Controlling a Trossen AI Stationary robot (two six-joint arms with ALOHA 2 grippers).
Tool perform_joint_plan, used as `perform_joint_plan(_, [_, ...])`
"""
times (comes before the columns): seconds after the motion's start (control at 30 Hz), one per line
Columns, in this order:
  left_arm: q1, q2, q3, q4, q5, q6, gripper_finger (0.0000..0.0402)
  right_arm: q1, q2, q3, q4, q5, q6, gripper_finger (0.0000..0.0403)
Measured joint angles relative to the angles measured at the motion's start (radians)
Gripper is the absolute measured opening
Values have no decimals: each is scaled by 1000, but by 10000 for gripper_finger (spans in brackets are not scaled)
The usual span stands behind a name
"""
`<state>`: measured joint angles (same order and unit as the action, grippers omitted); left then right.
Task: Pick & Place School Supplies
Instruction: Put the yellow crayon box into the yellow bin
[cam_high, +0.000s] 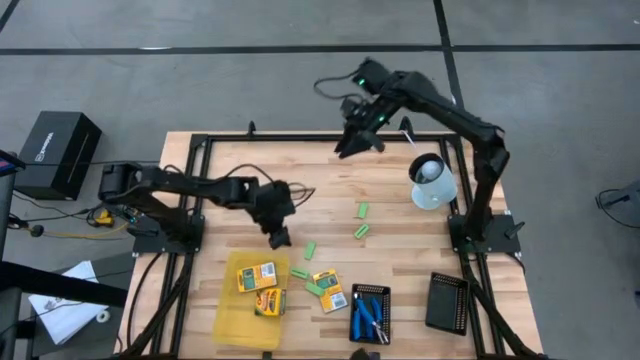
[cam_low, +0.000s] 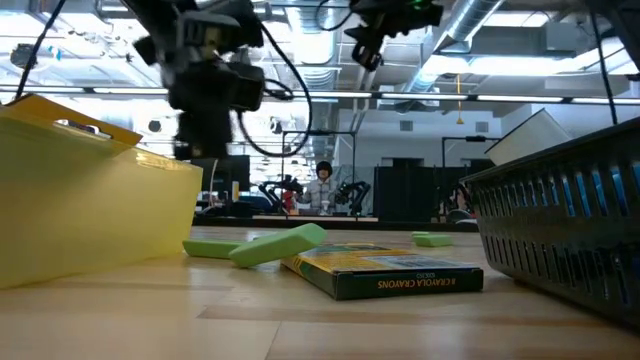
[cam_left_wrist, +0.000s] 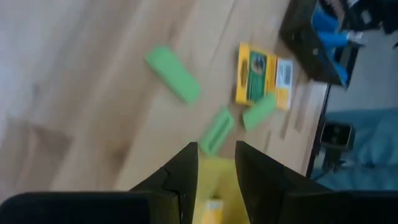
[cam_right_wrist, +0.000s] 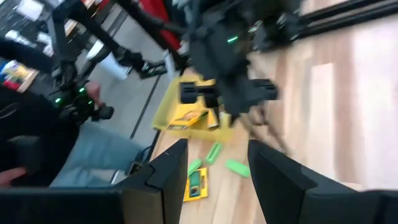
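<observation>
Two yellow-orange crayon packs (cam_high: 262, 289) lie in the translucent yellow tray (cam_high: 232, 318); a third pack (cam_high: 328, 290) lies flat on the wood beside it. Several green blocks (cam_high: 361, 231) are scattered over the table's middle. Blue-handled pliers (cam_high: 368, 315) lie in a black ribbed tray. My left gripper (cam_high: 278, 238) hangs open above the table by the yellow tray's far right corner, nothing between its fingers (cam_left_wrist: 186, 168). My right gripper (cam_high: 352, 146) is open and raised near the table's far edge, also with nothing in it (cam_right_wrist: 214, 163).
A second black ribbed tray (cam_high: 447, 302) stands at the near right. A white cup-like container (cam_high: 432, 181) sits by the right arm's base. A black box (cam_high: 55, 152) lies off the table's left. A person (cam_low: 323, 184) shows far behind the table.
</observation>
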<state>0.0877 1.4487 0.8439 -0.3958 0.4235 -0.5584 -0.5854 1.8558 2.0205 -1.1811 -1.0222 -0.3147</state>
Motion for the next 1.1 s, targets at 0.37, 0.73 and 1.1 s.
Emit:
perform_joint_plan(0.37, [-233,-122,0,-78,18,-212,101,-100,-84,0,0,2,-10,159])
perform_joint_plan(0.73, [-384,-53,0,70,-23,-314,71,-101,-84,0,7,2,-36,159])
perform_joint_plan(1.1, [-406,77,0,189,-28,-293,77,-103,-84,0,-1,5,-26,159])
